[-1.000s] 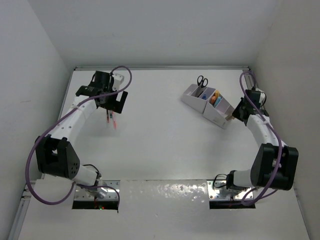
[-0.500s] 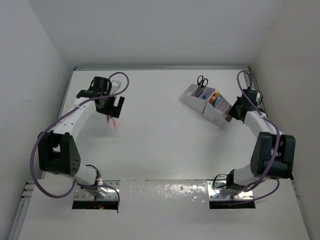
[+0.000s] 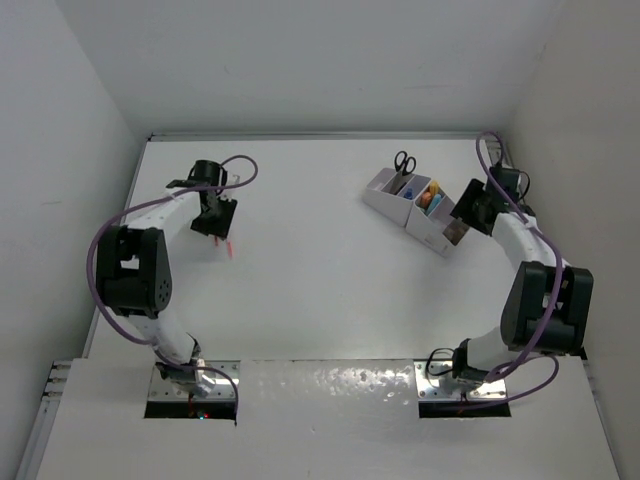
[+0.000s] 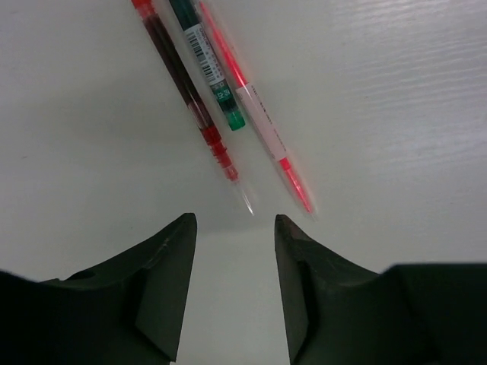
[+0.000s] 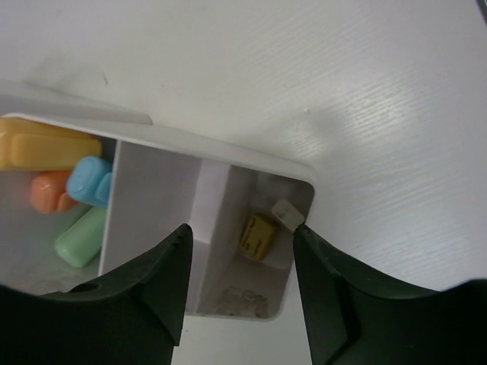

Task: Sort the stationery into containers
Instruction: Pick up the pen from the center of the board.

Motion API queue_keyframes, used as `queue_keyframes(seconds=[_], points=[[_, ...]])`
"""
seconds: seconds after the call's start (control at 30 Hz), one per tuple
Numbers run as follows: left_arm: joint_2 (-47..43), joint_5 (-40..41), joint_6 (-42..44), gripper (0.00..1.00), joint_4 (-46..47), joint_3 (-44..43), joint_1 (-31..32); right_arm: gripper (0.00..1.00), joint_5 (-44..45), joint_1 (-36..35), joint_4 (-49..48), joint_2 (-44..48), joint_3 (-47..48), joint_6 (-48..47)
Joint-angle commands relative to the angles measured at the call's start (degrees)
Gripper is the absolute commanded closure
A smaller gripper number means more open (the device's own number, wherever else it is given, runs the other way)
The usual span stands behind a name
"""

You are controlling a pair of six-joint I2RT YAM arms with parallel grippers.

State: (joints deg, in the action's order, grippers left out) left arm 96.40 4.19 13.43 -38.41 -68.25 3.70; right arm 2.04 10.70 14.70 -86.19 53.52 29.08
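Three thin pens lie side by side on the white table: a dark red pen (image 4: 183, 84), a green-tipped pen (image 4: 213, 76) and a bright red pen (image 4: 259, 125). My left gripper (image 4: 233, 222) stands open just short of their tips, with nothing between its fingers; from above it (image 3: 213, 216) hangs beside the pens (image 3: 229, 247). My right gripper (image 5: 240, 230) is open over the end compartment of the white organiser (image 5: 152, 205), where a yellow eraser (image 5: 257, 236) and a small white eraser (image 5: 288, 213) lie. The neighbouring compartment holds blue (image 5: 90, 181), green (image 5: 80, 237) and orange highlighters.
Black-handled scissors (image 3: 402, 163) stand in the organiser's (image 3: 385, 196) far compartment. White walls enclose the table on the left, back and right. Both arm bases sit on metal plates at the near edge.
The left arm has folded in and brought its gripper down by the pens, jaws narrower than before. The right gripper, shut earlier, now stands open over the end compartment.
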Motion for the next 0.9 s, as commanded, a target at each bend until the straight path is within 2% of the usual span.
queue_keyframes(seconds=[0.0,0.23,0.57,0.67,0.73,0.8,0.87], points=[[3.4,2.1,-0.3,0.58,1.7,-1.2,-1.2,0.46,-1.8,-0.6,0.2,3.4,2.9,-1.1],[8.2,3.5,-0.9,0.65,2.6,-1.4,-1.9,0.45,-0.9,-1.5,0.5,10.7,2.8,-1.9],[15.3,6.1,-0.4,0.68,5.1,-4.2,-2.2,0.44,-1.2,-2.1,1.6,17.4,2.7,-3.1],[16.8,3.7,-0.9,0.74,4.1,-5.1,-3.0,0.44,-1.2,-2.3,3.0,19.1,2.9,-3.8],[17.1,2.6,-1.1,0.83,3.5,-5.0,-3.7,0.44,-1.1,-2.3,3.3,20.1,3.0,-4.0],[17.5,2.0,-1.5,0.97,3.3,-5.1,-5.4,0.44,-1.1,-2.3,3.4,21.5,2.6,-4.0],[18.1,0.0,-2.1,1.00,2.1,-5.6,-7.2,0.44,-1.1,-2.6,3.1,22.7,1.9,-4.2]])
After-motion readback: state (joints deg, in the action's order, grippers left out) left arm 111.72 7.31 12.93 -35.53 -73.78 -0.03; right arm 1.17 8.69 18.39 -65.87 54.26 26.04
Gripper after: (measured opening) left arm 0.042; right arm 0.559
